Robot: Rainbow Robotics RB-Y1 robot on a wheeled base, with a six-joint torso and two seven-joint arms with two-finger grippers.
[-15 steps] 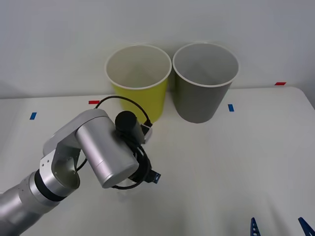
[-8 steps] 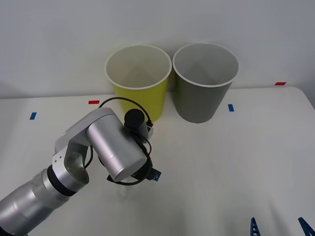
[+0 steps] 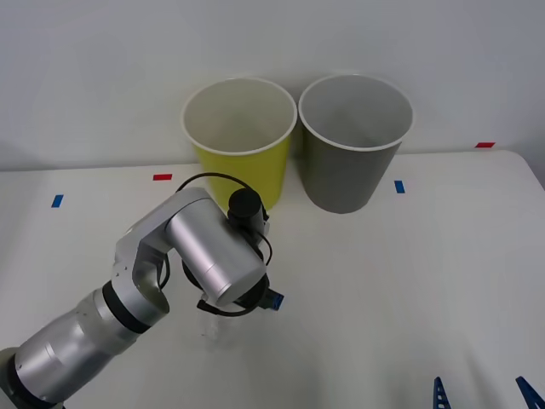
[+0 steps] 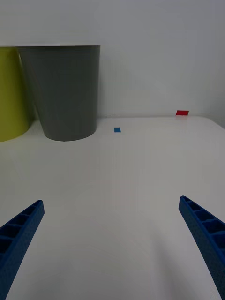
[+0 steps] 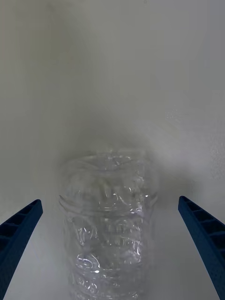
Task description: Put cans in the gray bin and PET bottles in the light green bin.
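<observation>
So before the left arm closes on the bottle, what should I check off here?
1. Left gripper open: ok, its blue fingers stand wide apart.
2. PET bottle sits between the jaws: ok, roughly centred, touching neither finger.
3. Bottle posture: cannot tell; the crushed clear body blurs into the table.
4. Light green bin ready to receive: ok, upright, mouth open, nothing visible inside.
5. Gray bin out of the way: ok, beside the green one on its right.
6. Right gripper clear of the work: ok, open, low over bare table near the front edge.
</observation>
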